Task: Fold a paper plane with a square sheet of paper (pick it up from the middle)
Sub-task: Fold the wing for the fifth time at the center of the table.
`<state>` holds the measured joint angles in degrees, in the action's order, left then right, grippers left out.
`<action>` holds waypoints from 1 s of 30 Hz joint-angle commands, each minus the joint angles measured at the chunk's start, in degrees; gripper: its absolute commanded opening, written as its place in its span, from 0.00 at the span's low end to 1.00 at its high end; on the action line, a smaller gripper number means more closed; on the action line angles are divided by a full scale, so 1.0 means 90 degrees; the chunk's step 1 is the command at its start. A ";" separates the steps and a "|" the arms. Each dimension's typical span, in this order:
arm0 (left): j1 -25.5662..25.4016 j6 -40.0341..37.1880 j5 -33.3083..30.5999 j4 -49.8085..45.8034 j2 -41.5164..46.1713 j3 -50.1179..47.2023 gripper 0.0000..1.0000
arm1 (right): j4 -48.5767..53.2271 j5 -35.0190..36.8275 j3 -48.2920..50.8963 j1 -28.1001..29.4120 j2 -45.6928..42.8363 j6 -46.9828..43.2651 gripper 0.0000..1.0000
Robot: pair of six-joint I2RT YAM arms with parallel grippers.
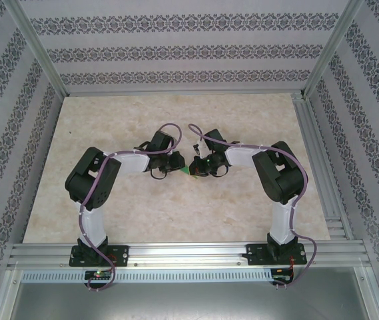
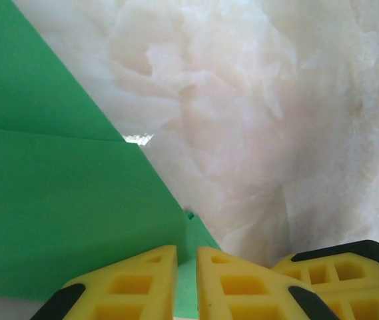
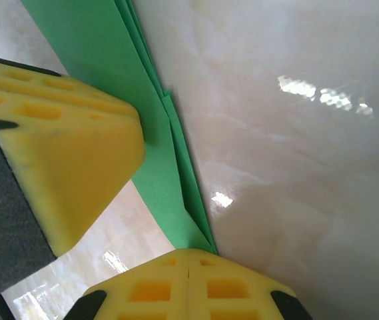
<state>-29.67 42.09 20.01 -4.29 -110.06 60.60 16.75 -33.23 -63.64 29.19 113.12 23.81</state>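
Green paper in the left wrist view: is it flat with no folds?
No, the green paper has a crease running across it and a second layer peeking out at its edge.

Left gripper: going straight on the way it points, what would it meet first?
The left gripper would first meet the folded green paper between its jaws, then probably the tabletop beyond; depth is unclear.

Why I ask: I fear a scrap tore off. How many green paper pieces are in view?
1: the green paper, folded, mid-table where the left gripper and right gripper meet. Scraps beneath the grippers could be hidden.
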 commanded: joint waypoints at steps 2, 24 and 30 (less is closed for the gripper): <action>0.0332 -0.0057 -0.0338 -0.0189 -0.0042 0.0000 0.17 | 0.0791 0.1252 0.0416 -0.0079 0.0605 -0.0214 0.00; 0.1985 -0.0469 -0.0200 -0.0063 -0.0008 -0.0351 0.19 | 0.0814 0.1310 0.0434 -0.0098 0.0663 -0.0206 0.00; 0.2170 -0.0643 -0.0440 -0.0378 0.0066 -0.0125 0.20 | 0.0796 0.1276 0.0372 -0.0089 0.0599 -0.0203 0.00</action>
<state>-13.39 39.24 24.25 -3.11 -109.82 58.85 15.97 -33.26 -63.61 29.12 113.32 23.81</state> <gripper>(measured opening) 0.198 0.049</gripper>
